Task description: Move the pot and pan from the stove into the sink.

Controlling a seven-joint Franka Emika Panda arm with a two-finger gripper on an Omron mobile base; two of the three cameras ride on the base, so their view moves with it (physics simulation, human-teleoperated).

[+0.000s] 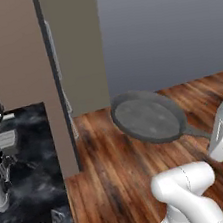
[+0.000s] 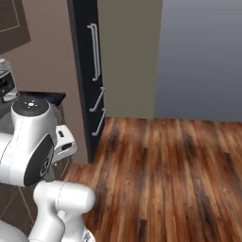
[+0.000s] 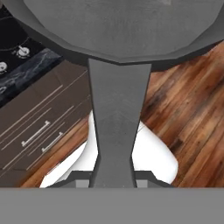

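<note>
The pan (image 1: 147, 117) hangs in the air at the middle of the left base view, its dark grey round body tilted over the wooden floor (image 1: 122, 172), and its thin handle runs down to the lower right toward the white hand at the right edge of the frame. In the hand view the pan (image 3: 120, 26) spans the top of the frame, and its handle drops straight down the centre to the tool (image 3: 113, 181) at the bottom edge, where the two dark finger tips are clamped on the end of the handle, one on each side. The pan thus lies directly ahead of the tool, held out by its handle and clear of any surface. Beneath it in the hand view is the wooden floor at the right, and at the left brown drawer fronts (image 3: 39, 127) with pale bar pulls. Above those, in the upper left corner, lies a strip of the black marbled tabletop (image 3: 30, 70) and part of the stove (image 3: 13, 43) with small silver knobs. In the left base view the tabletop (image 1: 30, 161) fills the lower left, with a stove knob at the bottom edge. A tall cabinet (image 1: 74, 48) stands to the left of the pan in the upper left.
</note>
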